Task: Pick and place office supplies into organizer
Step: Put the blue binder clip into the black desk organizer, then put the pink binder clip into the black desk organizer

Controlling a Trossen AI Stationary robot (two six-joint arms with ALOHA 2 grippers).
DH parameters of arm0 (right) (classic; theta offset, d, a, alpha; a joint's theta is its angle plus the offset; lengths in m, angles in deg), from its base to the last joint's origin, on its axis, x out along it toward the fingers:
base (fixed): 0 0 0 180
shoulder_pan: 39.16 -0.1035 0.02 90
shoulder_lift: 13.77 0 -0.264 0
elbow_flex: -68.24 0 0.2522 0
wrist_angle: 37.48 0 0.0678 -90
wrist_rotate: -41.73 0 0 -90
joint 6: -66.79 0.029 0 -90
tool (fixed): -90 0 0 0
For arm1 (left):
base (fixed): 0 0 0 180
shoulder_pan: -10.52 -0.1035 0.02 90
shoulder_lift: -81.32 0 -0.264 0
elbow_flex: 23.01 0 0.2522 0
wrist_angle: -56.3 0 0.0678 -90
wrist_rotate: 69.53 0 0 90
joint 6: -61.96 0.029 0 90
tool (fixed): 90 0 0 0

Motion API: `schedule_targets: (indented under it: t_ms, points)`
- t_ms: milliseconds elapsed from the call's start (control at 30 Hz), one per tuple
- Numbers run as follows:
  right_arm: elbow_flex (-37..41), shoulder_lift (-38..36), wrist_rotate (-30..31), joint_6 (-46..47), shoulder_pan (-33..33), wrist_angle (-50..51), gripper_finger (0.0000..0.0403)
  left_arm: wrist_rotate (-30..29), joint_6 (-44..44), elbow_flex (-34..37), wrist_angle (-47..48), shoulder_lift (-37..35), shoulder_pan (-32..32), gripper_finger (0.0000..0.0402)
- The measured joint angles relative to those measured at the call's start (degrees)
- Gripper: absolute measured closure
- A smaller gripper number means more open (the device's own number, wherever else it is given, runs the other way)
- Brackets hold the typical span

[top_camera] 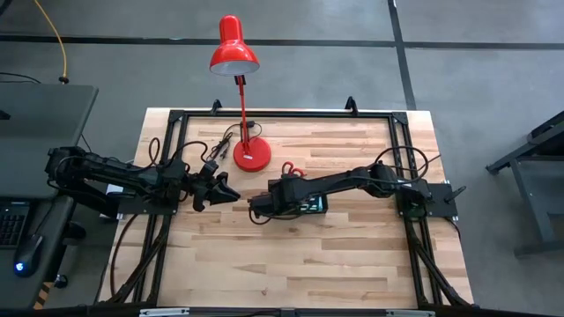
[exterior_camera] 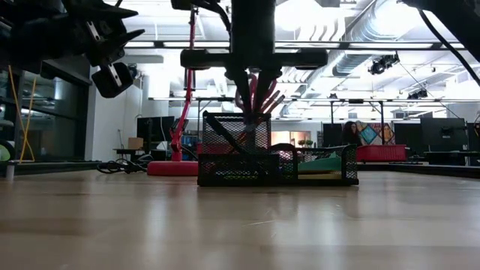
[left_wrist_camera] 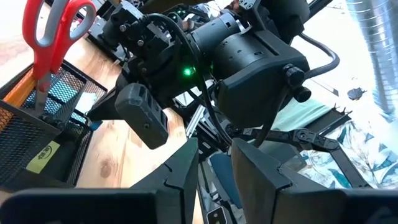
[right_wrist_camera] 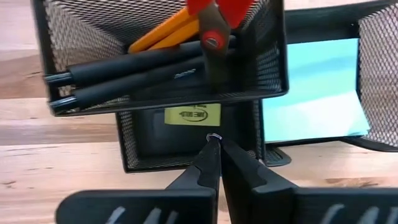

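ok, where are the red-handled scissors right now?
The red-handled scissors stand blades-down in the tall cup of the black mesh organizer, beside the two orange pencils and two black pens, mid-table just right of the red lamp base.

Red desk lamp [top_camera: 242, 97], black cord [top_camera: 226, 145]

Both dark arms meet mid-table — the right arm [top_camera: 352, 183] over the black organizer [top_camera: 313, 205], beside the red lamp [top_camera: 240, 97].
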Motion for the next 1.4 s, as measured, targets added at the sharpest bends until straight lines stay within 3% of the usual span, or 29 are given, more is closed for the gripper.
schedule_targets:
  t_ms: [167,433,600,767,933,1067,1233,1400]
  points:
    - [0.0,0.0,-0.2,0.2,0.1,-0.3,0.0391,0.0,0.0,0.0,0.0,0.0,0.0,0.0314]
    - [0.0,0.0,0.4,0.0,0.1,0.5,0.033,-0.2,0.0,0.0,0.0,0.0,0.0,0.0314]
    - [0.0,0.0,-0.9,0.0,-0.4,0.8,0.0311,0.4,0.0,0.0,0.0,0.0,0.0,0.0314]
    - [0.0,-0.6,-3.4,0.4,-4.3,-2.8,0.0309,2.2,0.1,0.0,0.1,0.0,0.0,0.0314]
    - [0.0,-0.9,-4.4,8.7,-11.5,-8.1,0.0308,2.2,0.2,0.0,0.1,0.0,0.0,0.0314]
    - [0.0,-0.9,1.9,18.1,-17.0,-17.3,0.0308,2.2,0.5,0.0,0.1,0.0,0.0,0.0314]
    - [0.0,-0.9,12.9,21.9,-20.2,-24.8,0.0308,2.2,0.6,0.0,0.1,0.0,0.0,0.0314]
    - [0.0,0.7,12.6,19.1,-20.7,-34.9,0.0308,2.2,0.7,0.0,0.1,0.0,0.0,0.0314]
